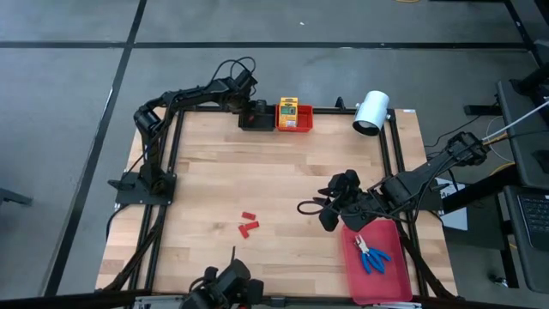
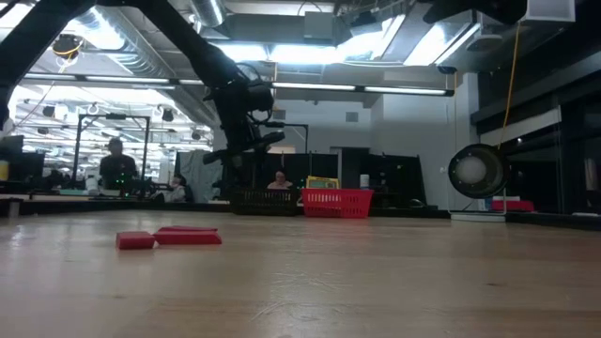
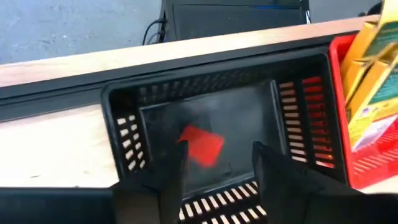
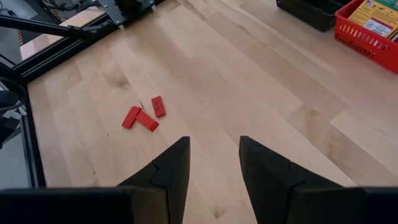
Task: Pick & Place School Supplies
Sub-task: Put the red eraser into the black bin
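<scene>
On wooden table (image 1: 283,172): red pieces (image 1: 249,225) | left hand (image 3: 214,168) open, empty | bright workshop behind

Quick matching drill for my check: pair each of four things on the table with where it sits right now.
Things:
1. red piece
2. printed boxes
3. blue-handled tools
4. three red pieces

Places:
A. flat red tray
B. bare tabletop
C. black bin, under the open left gripper
D. red bin

Pairs: 1-C, 2-D, 3-A, 4-B
</scene>
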